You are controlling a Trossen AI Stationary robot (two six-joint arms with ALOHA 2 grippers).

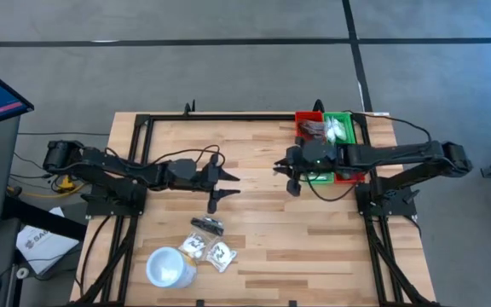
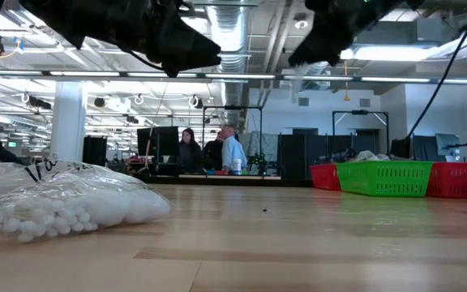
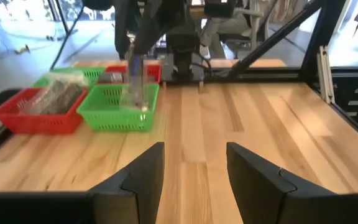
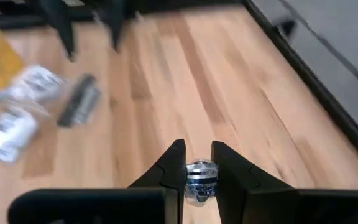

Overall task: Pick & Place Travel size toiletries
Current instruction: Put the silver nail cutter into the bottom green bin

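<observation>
My right gripper (image 1: 285,177) is shut on a small clear plastic toiletry (image 4: 199,177) above the table's right half, close to the baskets. In the left wrist view this clear item (image 3: 135,87) hangs below the right gripper (image 3: 132,43). My left gripper (image 1: 222,191) hovers open over the table's middle, holding nothing (image 3: 194,152). A dark grey tube (image 1: 207,225) and two clear sachets with white contents (image 1: 196,247) (image 1: 222,254) lie flat on the table near its near edge; the right wrist view shows the tube (image 4: 79,102) and the sachets (image 4: 8,127). My right gripper pinches the clear toiletry by its upper end (image 4: 199,169) between its two fingers, which slant, pointing more sideways than down. The item is lifted clear of the table and hangs upright below the fingers (image 3: 135,93).
Red and green baskets (image 1: 307,128) (image 1: 341,128) stand at the table's far right, with more under the right arm (image 1: 352,176); some hold items. A white round cup (image 1: 167,266) sits near the near edge. A bag of white beads (image 2: 63,207) fills the low view's left. People stand in the room behind.
</observation>
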